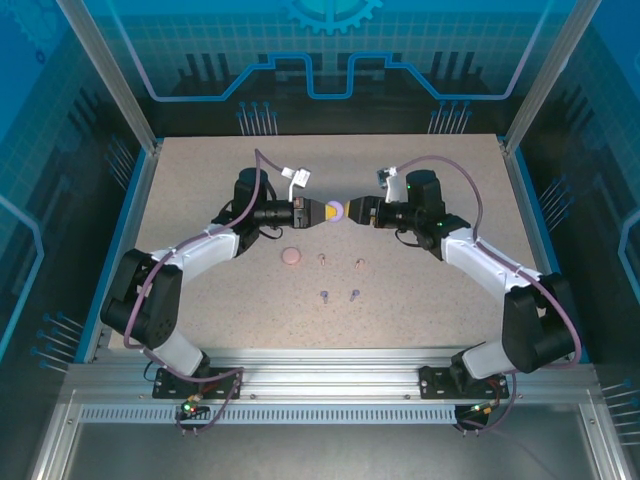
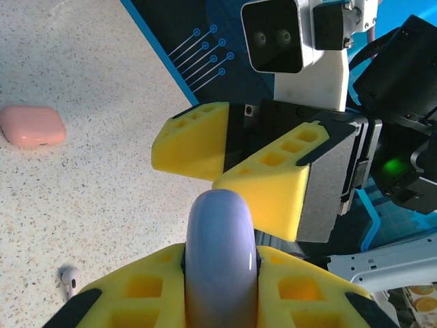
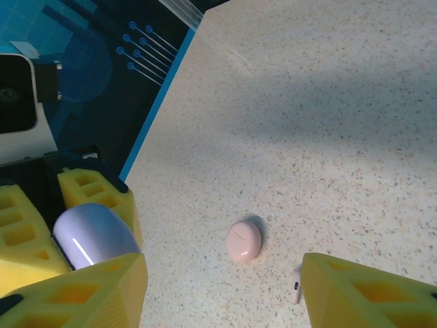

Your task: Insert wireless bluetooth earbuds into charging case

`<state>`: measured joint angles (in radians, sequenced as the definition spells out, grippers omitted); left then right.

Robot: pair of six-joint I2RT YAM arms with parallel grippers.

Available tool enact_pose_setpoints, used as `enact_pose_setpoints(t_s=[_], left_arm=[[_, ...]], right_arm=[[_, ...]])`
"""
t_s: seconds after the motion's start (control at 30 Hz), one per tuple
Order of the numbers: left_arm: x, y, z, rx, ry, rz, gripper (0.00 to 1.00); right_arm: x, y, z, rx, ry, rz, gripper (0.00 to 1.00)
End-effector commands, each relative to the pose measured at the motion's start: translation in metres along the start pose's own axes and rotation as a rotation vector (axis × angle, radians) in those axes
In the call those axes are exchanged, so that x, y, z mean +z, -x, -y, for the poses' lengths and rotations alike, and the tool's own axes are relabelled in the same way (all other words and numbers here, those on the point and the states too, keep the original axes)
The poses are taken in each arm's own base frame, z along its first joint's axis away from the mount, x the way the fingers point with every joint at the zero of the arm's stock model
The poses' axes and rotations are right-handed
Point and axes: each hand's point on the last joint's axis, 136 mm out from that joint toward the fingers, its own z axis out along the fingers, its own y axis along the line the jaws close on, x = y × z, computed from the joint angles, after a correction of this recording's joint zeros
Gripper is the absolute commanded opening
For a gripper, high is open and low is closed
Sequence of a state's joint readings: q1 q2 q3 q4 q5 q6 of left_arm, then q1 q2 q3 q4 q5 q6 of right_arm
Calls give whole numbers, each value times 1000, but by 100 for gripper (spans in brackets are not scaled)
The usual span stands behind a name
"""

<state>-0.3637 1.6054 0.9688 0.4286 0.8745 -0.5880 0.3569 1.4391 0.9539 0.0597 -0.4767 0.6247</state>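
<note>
My left gripper point(image 1: 322, 212) is shut on a rounded purple charging case point(image 1: 336, 211), held above the middle of the table. In the left wrist view the case point(image 2: 222, 260) is pinched between the yellow fingers. My right gripper point(image 1: 356, 211) faces it, open. Its fingers point(image 2: 273, 184) stand just past the case's end, and the case point(image 3: 92, 236) sits beside its left finger, not in the gap. Two pinkish earbuds point(image 1: 321, 259) point(image 1: 359, 263) and two purple ones point(image 1: 325, 295) point(image 1: 355, 294) lie on the table below. One pale bud point(image 3: 296, 285) lies by the right finger.
A closed pink case point(image 1: 291, 257) lies on the speckled table point(image 1: 440, 300) left of the earbuds, also visible as the pink case point(image 3: 244, 240) point(image 2: 32, 126) from both wrists. Blue walls and metal posts bound the table on three sides.
</note>
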Motion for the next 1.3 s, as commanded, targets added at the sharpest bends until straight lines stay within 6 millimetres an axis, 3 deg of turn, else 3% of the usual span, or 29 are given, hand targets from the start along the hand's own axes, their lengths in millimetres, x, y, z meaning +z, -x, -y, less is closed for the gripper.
enact_pose_setpoints(t_s=[0.0, 0.13, 0.3, 0.67, 0.83, 0.93, 1.27], left_arm=[[2, 1, 10, 59, -35, -23, 0], [3, 2, 9, 72, -32, -25, 0], [4, 4, 8, 82, -31, -17, 0], [5, 4, 7, 92, -35, -6, 0], [5, 3, 7, 93, -37, -5, 0], [5, 3, 8, 96, -37, -4, 0], [4, 4, 2, 98, -5, 24, 0]], right_arm=[[-14, 12, 2, 128, -63, 44, 70], [-16, 16, 4, 341, -144, 97, 79], [-9, 12, 4, 578, -209, 141, 81], [21, 6, -25, 685, -218, 169, 79], [35, 7, -36, 700, -204, 152, 72], [41, 5, -39, 703, -201, 145, 62], [38, 1, -33, 741, -248, 180, 32]])
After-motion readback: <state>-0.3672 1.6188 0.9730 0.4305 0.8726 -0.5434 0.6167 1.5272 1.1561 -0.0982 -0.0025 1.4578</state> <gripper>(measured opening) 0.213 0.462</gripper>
